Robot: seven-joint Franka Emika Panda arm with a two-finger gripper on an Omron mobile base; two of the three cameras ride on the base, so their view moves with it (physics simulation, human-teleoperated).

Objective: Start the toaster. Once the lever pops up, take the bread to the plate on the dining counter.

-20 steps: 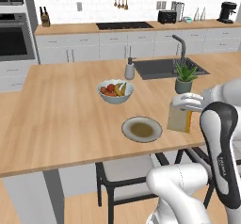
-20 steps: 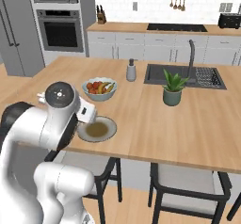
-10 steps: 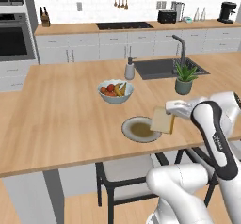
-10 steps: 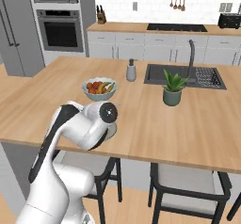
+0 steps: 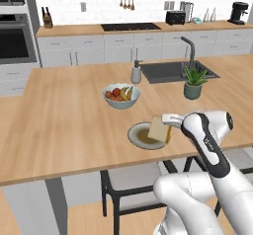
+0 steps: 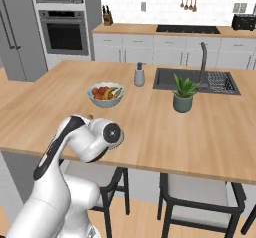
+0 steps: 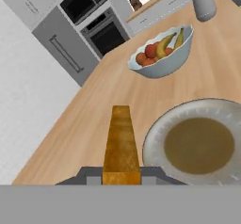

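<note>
My gripper [image 5: 167, 124] is shut on the bread [image 5: 159, 129], a tan slice with a browner crust, held tilted just over the right rim of the round grey plate [image 5: 138, 135]. The plate lies near the front edge of the light wooden dining counter [image 5: 69, 125]. In the hand view the bread [image 7: 121, 145] shows edge-on between the fingers, left of the plate [image 7: 151, 143], whose centre looks brownish. The black toaster [image 5: 175, 17] stands far off on the back worktop, also seen at the right base view's upper right as the toaster [image 6: 245, 22]. My own arm hides the plate in the right base view.
A white bowl of fruit [image 5: 121, 96] sits just behind the plate. Beyond it are a soap dispenser [image 5: 136, 73], a sink [image 5: 170, 71] and a potted plant [image 5: 192, 83]. A chair [image 5: 133, 179] stands under the counter edge. A black coffee machine [image 5: 239, 12] sits at the far right.
My arm has swung left and down, carrying the bread from right of the plate to just over its right rim.
</note>
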